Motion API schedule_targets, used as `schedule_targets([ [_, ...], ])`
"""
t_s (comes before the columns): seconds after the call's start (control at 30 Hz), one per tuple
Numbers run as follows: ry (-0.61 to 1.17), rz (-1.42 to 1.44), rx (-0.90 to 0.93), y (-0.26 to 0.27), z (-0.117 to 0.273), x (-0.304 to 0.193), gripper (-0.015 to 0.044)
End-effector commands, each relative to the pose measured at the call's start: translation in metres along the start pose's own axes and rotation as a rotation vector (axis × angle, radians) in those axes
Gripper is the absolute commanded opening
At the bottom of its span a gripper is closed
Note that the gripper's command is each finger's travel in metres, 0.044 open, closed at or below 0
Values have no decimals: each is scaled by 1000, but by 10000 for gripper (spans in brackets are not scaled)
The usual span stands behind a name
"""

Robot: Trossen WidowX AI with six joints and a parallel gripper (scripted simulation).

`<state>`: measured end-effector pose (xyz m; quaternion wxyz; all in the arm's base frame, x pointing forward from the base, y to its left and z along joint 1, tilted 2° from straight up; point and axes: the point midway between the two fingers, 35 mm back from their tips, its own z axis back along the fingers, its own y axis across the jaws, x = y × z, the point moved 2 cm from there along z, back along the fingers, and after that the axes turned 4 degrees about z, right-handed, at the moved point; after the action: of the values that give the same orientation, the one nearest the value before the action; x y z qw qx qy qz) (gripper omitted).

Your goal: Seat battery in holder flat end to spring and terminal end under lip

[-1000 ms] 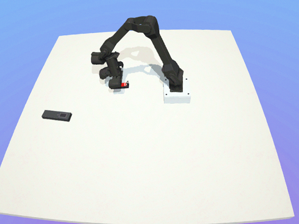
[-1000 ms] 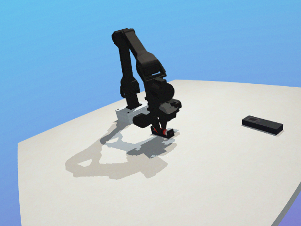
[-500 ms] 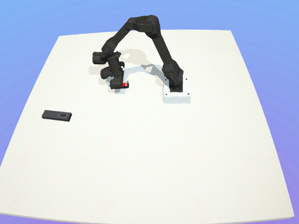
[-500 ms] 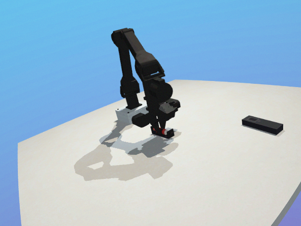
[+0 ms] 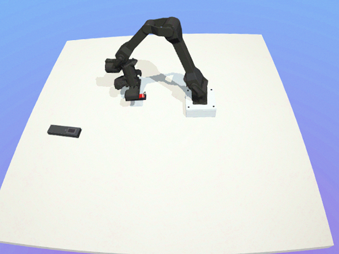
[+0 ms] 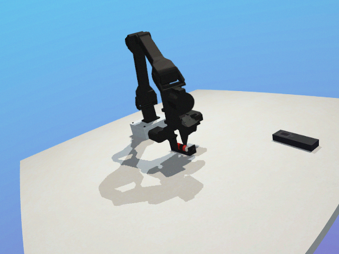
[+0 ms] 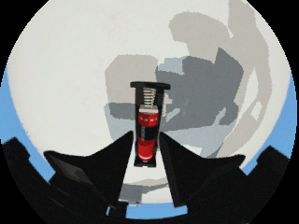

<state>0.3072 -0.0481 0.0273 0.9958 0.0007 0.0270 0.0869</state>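
Note:
The red battery [image 5: 141, 95] [image 6: 184, 148] [image 7: 149, 119] with a black band lies lengthwise in the black holder [image 6: 193, 150] [image 7: 150, 85]. In the wrist view its silver flat end meets the coil spring at the far end wall. Its other end is at the near end wall; whether it is fully under the lip is too small to tell. It looks in line with the holder. My gripper [image 6: 179, 145] [image 7: 146, 134] is open, with a fingertip on each side of the battery and a narrow gap to each. In the top view the gripper hides part of the holder.
A dark oblong block [image 5: 59, 130] [image 6: 298, 141] with a small square panel lies apart from the holder, nearer the table's left edge in the top view. The arm's white base [image 5: 201, 111] [image 6: 139, 131] stands to the holder's right there.

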Motion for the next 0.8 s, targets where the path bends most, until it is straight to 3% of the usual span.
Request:
schedule_targets([
  [0.0, -3, 1, -1, 0, 8, 0, 162],
  [0.2, -3, 0, 0, 0, 13, -1, 162],
  [0.53, -3, 0, 0, 4, 86, -9, 424],
  [0.77, -3, 0, 0, 4, 86, -8, 440],
])
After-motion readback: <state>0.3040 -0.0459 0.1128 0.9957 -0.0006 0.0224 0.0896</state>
